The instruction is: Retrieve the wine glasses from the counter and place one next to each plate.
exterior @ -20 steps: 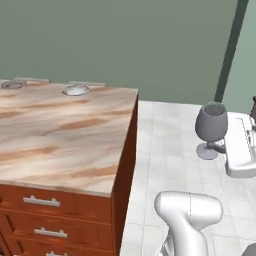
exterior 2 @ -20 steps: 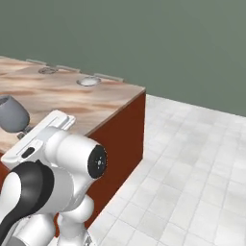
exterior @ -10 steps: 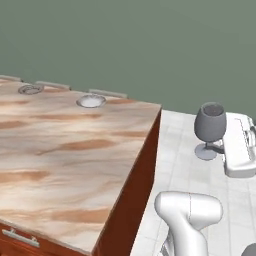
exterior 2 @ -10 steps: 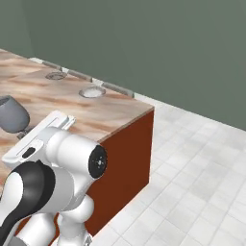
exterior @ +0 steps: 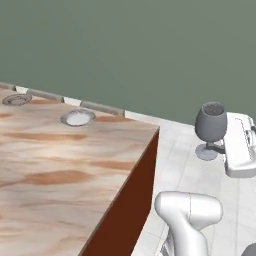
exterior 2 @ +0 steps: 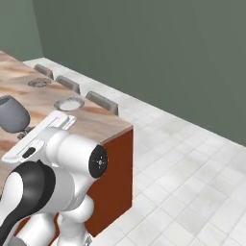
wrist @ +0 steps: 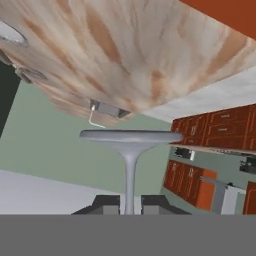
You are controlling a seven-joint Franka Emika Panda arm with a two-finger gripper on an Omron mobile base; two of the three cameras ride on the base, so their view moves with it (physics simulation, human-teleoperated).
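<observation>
Since a second ago our base has swung, so the whole scene has shifted in both base views while the glass keeps its place beside the hand.

From the left base view, we see the wine glass [exterior: 210, 129] upright in the air beside the white hand, over the tiled floor and well clear of the desk [exterior: 60, 165]. Two plates sit far along the desk near the wall: the nearer plate [exterior: 77, 117] with a pale centre, the farther plate [exterior: 16, 100] at the left edge.

From the right base view, the glass [exterior 2: 13, 115] hangs at the left above our arm, and both plates [exterior 2: 69, 103] lie beyond it on the desk.

From the hand view, the jaws [wrist: 131, 206] are closed on the glass stem [wrist: 129, 175], its round foot spread just above them.

We judge the carry is under way. To do it well we should keep the glass upright, bring it over the desk edge with the foot clear of the stone, and set it down just beside a plate, not on its rim.
</observation>
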